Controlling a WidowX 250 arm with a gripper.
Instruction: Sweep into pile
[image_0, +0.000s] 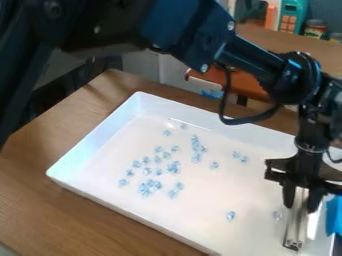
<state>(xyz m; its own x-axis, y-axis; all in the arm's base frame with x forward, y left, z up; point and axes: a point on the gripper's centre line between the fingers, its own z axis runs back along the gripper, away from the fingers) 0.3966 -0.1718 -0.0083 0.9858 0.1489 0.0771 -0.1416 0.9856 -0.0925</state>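
- The slotted silver metal bar (294, 225) stands nearly upright at the right-hand end of the tray, leaning slightly; its long axis runs from between the fingers (288, 196) down toward the lower edge of the view, its top end a little farther right than its bottom.
- Its lower, profiled end points down at the tray floor; whether it touches there, I cannot tell.
- The black two-finger tool (300, 208) hangs over that same end, pointing down, pinching the bar with one finger on either side.
- A small label wraps the can (315, 30) in the background, its writing too small to make out.
- The shallow white rectangular tray (120, 205) lies on the brown wooden surface (40, 150), its long side slanting from upper left to lower right.
- In it lie small clear bluish pieces (145, 189), scattered mostly over the left and middle; some touch in clumps, and a short column of them sits farther back.
- A pair lies nearer the tool, one piece alone toward the front side, and another just left of the bar.
- A bright blue object (335, 216), partly cut off, shows at the right edge.
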